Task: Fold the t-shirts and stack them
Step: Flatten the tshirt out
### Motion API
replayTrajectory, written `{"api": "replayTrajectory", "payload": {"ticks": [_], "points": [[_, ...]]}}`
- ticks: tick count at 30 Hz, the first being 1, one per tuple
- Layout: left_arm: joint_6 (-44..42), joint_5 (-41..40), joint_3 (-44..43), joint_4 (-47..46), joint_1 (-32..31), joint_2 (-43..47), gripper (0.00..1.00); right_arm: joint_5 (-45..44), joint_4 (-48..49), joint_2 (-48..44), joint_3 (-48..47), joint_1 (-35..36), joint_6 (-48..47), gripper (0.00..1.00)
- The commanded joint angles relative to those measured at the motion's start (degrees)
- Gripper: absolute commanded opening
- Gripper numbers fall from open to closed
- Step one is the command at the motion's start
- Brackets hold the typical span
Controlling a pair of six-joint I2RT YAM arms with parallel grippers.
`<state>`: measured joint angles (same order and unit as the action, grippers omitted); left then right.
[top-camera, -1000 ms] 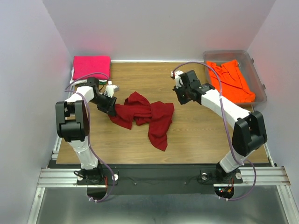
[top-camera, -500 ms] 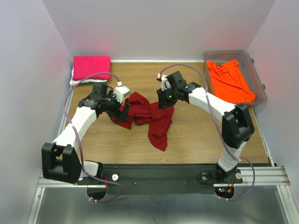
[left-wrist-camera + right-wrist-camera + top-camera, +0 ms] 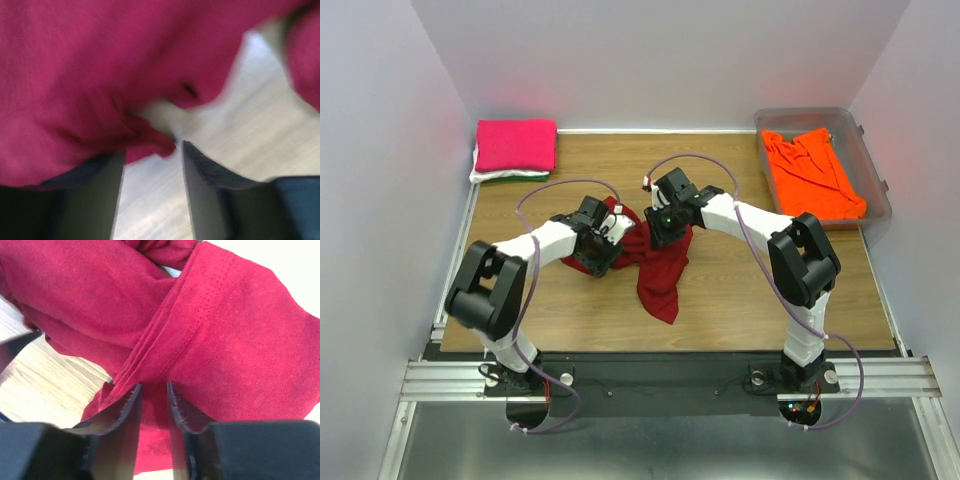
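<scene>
A dark red t-shirt (image 3: 660,262) lies crumpled in the middle of the table. My left gripper (image 3: 604,240) is low over its left part. In the blurred left wrist view (image 3: 152,148) its jaws stand apart, with a cloth edge (image 3: 150,142) just at the fingertips and bare table between them. My right gripper (image 3: 656,224) is on the shirt's upper middle. In the right wrist view (image 3: 153,387) its jaws are nearly together, closing over the red cloth (image 3: 225,340) but not yet pinching it. A folded hot pink shirt (image 3: 516,144) tops a stack at the back left. An orange shirt (image 3: 812,172) lies in the tub.
A clear plastic tub (image 3: 868,150) stands at the back right. White and green cloth edges (image 3: 486,176) show under the pink shirt. The wooden table (image 3: 740,290) is walled at the back and both sides. The two arms nearly meet over the red shirt.
Both arms moved inward onto the dark red shirt. The left gripper went from its left edge to over its left part. The right gripper came down and left onto the cloth.
</scene>
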<state>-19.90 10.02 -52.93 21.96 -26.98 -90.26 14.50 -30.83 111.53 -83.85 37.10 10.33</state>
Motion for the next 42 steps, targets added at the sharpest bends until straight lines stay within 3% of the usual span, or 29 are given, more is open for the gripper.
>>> {"api": "replayTrajectory", "payload": {"ticks": [1, 2, 5, 6, 9, 15, 18, 19, 22, 24, 25, 26, 27, 32, 34, 38, 42], "points": [[1.9, -4.7, -3.5, 0.3, 0.3, -6.2, 0.51, -1.4, 1.3, -1.2, 1.1, -0.2, -0.1, 0.27], [1.8, -4.6, -3.6, 0.6, 0.5, -5.9, 0.34, -2.2, 1.3, -2.0, 2.5, -0.1, -0.6, 0.24], [0.4, -1.0, -3.9, 2.5, 1.9, -2.7, 0.04, -3.2, 1.0, -6.2, 4.7, -0.3, -3.0, 0.13], [-0.6, 0.4, -4.4, 3.7, 3.3, -1.3, 0.00, -3.4, 0.9, -7.6, 5.4, -0.5, -3.8, 0.10], [-6.5, 8.1, -6.7, 12.2, 6.4, 6.9, 0.00, -5.3, 0.4, -12.8, 7.6, -1.4, -7.2, 0.01], [-13.9, 13.0, -11.8, 25.8, 6.5, 10.8, 0.00, -9.1, -1.1, -18.5, 12.0, -4.1, -15.9, 0.01], [-14.0, 16.1, -13.6, 28.1, 2.9, 9.1, 0.00, -7.2, -1.6, -20.3, 12.8, -4.1, -18.2, 0.47], [-14.3, 18.3, -14.4, 28.6, -0.4, 8.4, 0.00, -6.9, -1.6, -21.3, 12.8, -4.3, -18.5, 0.68], [-14.1, 19.9, -15.2, 28.4, -6.9, 5.4, 0.00, -6.8, -1.7, -22.5, 12.1, -4.3, -18.6, 0.71], [-14.3, 20.6, -15.8, 28.0, -11.2, 3.7, 0.22, -5.5, -2.0, -22.9, 12.0, -5.2, -19.3, 0.71], [-14.7, 22.2, -16.2, 28.1, -10.9, 3.3, 0.43, -4.1, -2.3, -23.7, 12.1, -5.5, -19.8, 0.71], [-15.2, 23.0, -16.1, 28.0, -9.9, 3.6, 0.43, -2.9, -2.7, -24.0, 12.2, -5.5, -20.5, 0.71], [-15.5, 23.5, -15.6, 27.9, -8.9, 4.7, 0.56, 0.0, -3.3, -24.4, 12.6, -5.5, -22.3, 0.69], [-17.7, 23.3, -10.1, 26.6, -0.7, 10.0, 0.65, 11.3, -3.7, -25.0, 13.5, -5.5, -26.0, 0.62], [-19.3, 23.5, -9.2, 26.6, 6.0, 11.0, 0.65, 15.0, -2.8, -24.0, 13.1, -4.2, -26.3, 0.59], [-22.0, 20.2, -8.9, 26.4, 14.9, 9.5, 0.66, 12.7, 0.6, -21.5, 12.5, 1.6, -26.0, 0.52], [-25.2, 18.4, -5.9, 25.9, 19.2, 6.6, 0.66, 10.7, 3.8, -18.8, 12.3, 7.9, -25.4, 0.50]]}}
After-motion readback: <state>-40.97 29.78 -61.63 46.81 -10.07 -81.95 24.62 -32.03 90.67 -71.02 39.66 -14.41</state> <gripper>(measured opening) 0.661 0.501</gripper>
